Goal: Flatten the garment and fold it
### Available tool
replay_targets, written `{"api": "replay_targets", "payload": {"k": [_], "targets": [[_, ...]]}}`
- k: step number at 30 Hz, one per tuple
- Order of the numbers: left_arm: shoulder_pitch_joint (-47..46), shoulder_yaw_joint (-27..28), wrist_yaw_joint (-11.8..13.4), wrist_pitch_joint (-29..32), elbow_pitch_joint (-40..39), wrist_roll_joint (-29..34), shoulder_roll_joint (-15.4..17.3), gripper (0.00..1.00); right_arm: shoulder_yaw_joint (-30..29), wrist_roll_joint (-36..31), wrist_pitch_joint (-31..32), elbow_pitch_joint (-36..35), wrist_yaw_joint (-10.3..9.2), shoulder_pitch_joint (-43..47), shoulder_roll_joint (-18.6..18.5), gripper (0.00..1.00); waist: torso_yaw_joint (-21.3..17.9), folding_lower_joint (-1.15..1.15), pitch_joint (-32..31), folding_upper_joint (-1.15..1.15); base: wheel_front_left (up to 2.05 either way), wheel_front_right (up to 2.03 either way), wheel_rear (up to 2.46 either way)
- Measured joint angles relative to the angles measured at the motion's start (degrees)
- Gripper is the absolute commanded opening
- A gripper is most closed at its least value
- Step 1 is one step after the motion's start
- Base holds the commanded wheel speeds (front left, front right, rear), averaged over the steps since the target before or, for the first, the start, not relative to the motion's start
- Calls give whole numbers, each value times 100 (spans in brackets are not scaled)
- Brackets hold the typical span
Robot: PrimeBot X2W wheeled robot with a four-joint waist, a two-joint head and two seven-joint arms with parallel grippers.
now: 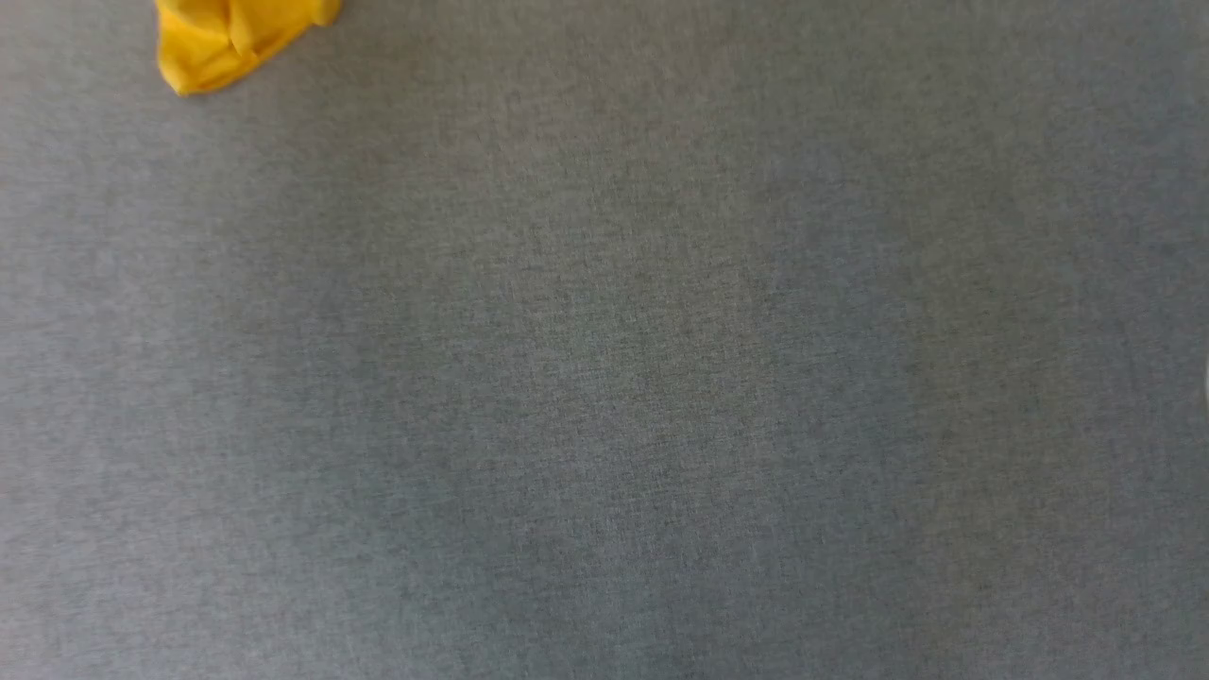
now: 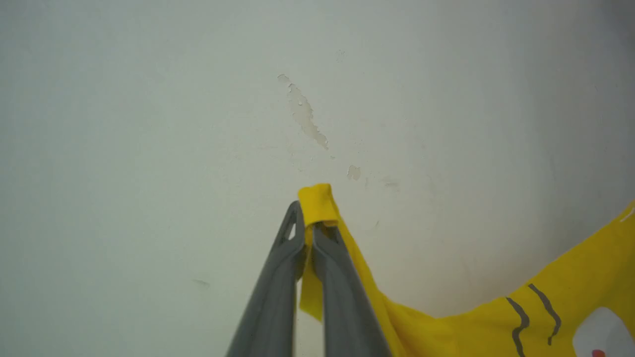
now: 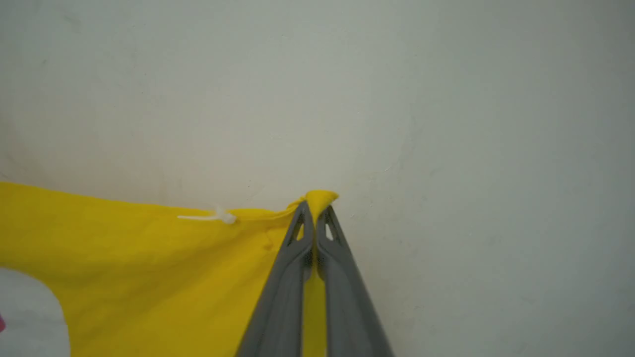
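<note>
Pinching garment (image 2: pixel 446 332), left hand (image 2: pixel 308 218), right hand (image 3: pixel 314 210), stripes (image 2: pixel 520 320)

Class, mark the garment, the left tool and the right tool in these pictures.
garment (image 3: pixel 149 258): right wrist view, on its yellow body.
left tool (image 2: pixel 310 216): left wrist view, between its fingertips, where they pinch the cloth.
right tool (image 3: pixel 315 208): right wrist view, between its fingertips, where they pinch the cloth.

No readable txt, labels, nos. or signs anywhere.

garment (image 2: pixel 446 327): yellow, black stripes, white patch, red dot | tools: grey | surface (image 1: pixel 604 378): grey
</note>
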Motion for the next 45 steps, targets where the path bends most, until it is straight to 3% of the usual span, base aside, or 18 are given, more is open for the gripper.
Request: {"api": "replay_targets", "payload": {"k": [10, 18, 22, 26, 31, 40, 45], "targets": [[-107, -310, 0, -616, -119, -716, 226, 0, -379, -726, -203, 13, 5, -273, -3, 0, 4, 0, 645, 0, 0, 0, 0], [452, -597, -1, -1055, -396, -1434, 191, 0, -611, -1194, -226, -131, 7, -249, -3, 0, 116, 0, 1271, 0, 0, 0, 0], [749, -625, -1, -1129, -672, -1726, 168, 0, -535, -1200, -313, -224, 7, -179, -4, 0, 218, 0, 1531, 0, 0, 0, 0], [1373, -467, -1, -1137, -1232, -1901, 202, 0, -224, -767, -548, -504, 7, 302, 4, 0, 421, -1, 1654, 0, 0, 0, 0], [2627, -65, -1, -1143, -1875, -1995, 288, 0, 59, -177, -589, -1302, 7, 1396, 24, 0, 539, -2, 1460, 0, 0, 0, 0], [5306, 422, 1, -1143, -2902, -2183, 530, 0, -40, 651, 191, -3882, 7, 4630, -62, 0, 641, -3, 779, 0, 0, 0, 0], [6491, 179, 0, -1143, -3337, -2185, 582, 0, -115, 1036, 500, -4883, 7, 6056, -35, 0, 693, -3, 438, 0, 0, 0, 0]]}}
